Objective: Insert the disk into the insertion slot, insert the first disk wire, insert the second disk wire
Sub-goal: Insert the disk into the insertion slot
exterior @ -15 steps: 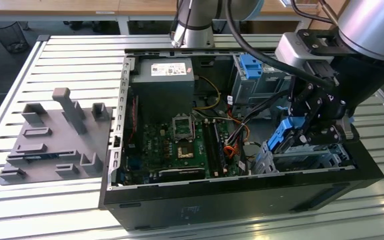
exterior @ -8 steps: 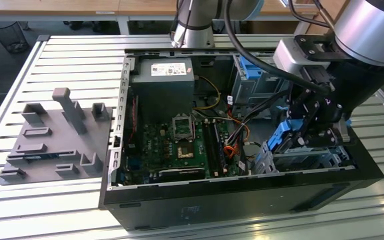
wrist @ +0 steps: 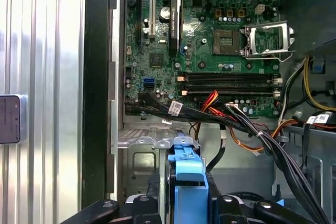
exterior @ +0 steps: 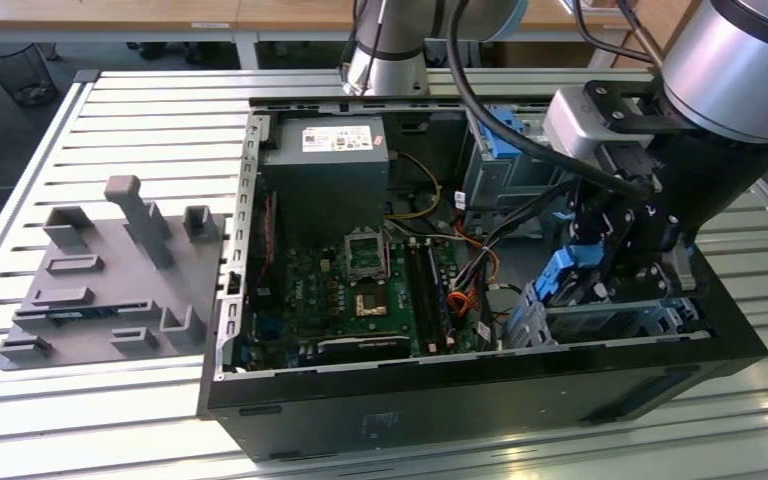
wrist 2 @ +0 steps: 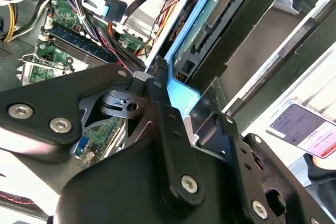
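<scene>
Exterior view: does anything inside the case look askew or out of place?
Only the disk: the gripper holds it upright over the insertion slot, not seated in it. Nothing looks damaged.

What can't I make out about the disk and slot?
- Exterior view: where the disk meets the insertion slot, hidden behind the gripper.
- First wrist view: the disk's lower part, cut off by the picture's edge.
- First wrist view: which cables are the disk's, tangled together.

The arm [exterior: 738, 60] angles down, pincer [exterior: 608, 268] clamped on the disk [wrist: 188, 177].
</scene>
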You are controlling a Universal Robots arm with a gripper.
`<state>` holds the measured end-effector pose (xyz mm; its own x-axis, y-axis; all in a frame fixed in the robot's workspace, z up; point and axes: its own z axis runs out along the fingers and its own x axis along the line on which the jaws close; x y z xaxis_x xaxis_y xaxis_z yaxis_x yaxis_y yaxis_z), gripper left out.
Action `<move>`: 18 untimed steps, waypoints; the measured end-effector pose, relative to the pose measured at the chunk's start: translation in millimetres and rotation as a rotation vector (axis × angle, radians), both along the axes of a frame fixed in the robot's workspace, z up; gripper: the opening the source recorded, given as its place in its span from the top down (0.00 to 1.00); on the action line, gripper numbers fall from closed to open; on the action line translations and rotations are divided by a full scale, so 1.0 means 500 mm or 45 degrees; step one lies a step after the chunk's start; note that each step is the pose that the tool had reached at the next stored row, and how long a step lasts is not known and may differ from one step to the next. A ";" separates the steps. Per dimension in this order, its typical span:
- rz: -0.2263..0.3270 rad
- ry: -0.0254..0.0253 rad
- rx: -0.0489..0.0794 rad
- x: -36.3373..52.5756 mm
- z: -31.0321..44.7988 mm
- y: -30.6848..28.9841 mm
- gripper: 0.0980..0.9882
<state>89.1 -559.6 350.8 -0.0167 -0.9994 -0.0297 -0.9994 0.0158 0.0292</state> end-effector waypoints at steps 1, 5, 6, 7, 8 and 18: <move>0.000 0.0000 0.000 0.000 0.000 0.000 0.62; 0.000 0.0000 0.000 0.000 -0.001 0.000 0.62; 0.000 0.0000 0.000 0.000 -0.001 0.000 0.62; 0.000 -0.0001 0.000 0.000 -0.001 0.000 0.62; 0.000 0.0000 0.000 0.000 -0.001 0.000 0.62; 0.000 0.0000 0.000 0.000 0.001 0.000 0.78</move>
<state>89.2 -559.5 351.4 -0.0167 -0.9994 -0.0298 -0.9994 0.0158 0.0292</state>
